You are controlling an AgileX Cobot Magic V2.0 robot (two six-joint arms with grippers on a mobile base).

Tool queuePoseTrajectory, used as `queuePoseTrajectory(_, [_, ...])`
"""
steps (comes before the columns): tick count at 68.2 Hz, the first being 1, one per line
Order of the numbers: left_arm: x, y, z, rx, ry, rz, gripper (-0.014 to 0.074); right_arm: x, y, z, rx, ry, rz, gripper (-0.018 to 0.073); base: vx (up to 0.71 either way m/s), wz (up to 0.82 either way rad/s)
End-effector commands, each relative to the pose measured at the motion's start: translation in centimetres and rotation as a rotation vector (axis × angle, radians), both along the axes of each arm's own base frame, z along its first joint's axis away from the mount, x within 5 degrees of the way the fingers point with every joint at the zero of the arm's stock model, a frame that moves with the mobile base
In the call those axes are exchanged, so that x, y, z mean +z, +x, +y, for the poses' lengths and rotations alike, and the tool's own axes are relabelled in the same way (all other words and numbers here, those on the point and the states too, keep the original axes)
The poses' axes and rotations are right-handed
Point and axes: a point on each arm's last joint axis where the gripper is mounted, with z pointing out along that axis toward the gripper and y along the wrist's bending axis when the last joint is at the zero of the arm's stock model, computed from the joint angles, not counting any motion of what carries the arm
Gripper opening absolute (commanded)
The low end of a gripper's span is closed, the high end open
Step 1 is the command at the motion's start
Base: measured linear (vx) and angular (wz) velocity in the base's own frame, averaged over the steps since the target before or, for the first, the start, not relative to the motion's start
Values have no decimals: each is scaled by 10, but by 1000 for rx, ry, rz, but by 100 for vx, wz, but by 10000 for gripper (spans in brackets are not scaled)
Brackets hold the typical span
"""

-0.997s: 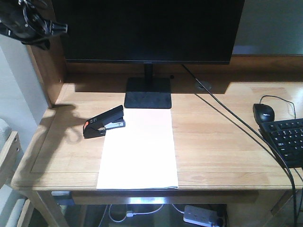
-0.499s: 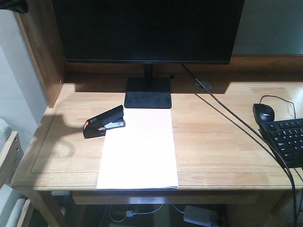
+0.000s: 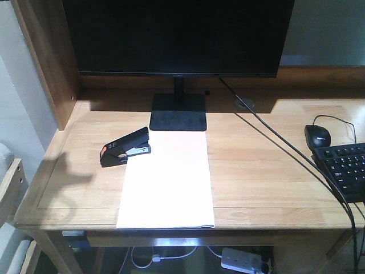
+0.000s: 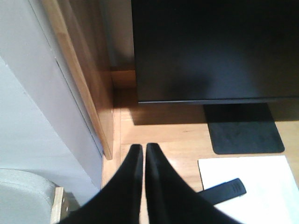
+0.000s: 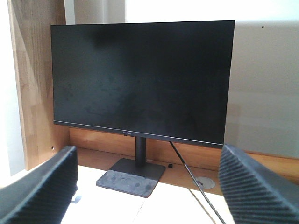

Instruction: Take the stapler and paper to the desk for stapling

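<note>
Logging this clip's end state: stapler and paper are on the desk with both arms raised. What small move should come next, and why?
Probably keep drawing the left gripper, fingers nearly together, up and away from the desk, leaving the stapler as it lies. The stapler lies at the paper's upper left corner on the desk, seemingly over its edge, so only the arm's retreat looks like what remains. The right gripper hangs open facing the monitor, farther from that corner.
</note>
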Motion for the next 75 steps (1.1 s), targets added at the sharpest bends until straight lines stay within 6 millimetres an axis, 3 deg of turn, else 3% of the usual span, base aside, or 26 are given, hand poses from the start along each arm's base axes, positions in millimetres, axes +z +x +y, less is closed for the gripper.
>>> queuePoseTrajectory(1, [20, -31, 1, -16, -3, -159, -6, 9, -1, 2, 20, -3, -31, 578, 0, 0])
queuePoseTrajectory(10, [-6, -60, 3, -25, -14, -157, -6, 9, -1, 2, 20, -3, -31, 578, 0, 0])
queuePoseTrajectory(20, [-28, -106, 7, -27, -23, -189, -6, 9, -1, 2, 20, -3, -31, 578, 0, 0])
queuePoseTrajectory(45, [-79, -248, 21, -36, -50, -456, -6, 9, -1, 2, 21, -3, -32, 578, 0, 0])
queuePoseTrajectory(53, [-101, -281, 24, -36, -56, -524, -6, 9, -1, 2, 19, -3, -31, 578, 0, 0])
queuePoseTrajectory(62, [-125, -299, 26, -36, -58, -552, -6, 9, -1, 2, 19, -3, -31, 578, 0, 0])
queuePoseTrajectory(75, [-153, -304, 24, -44, -111, -524, -6, 9, -1, 2, 19, -3, -31, 578, 0, 0])
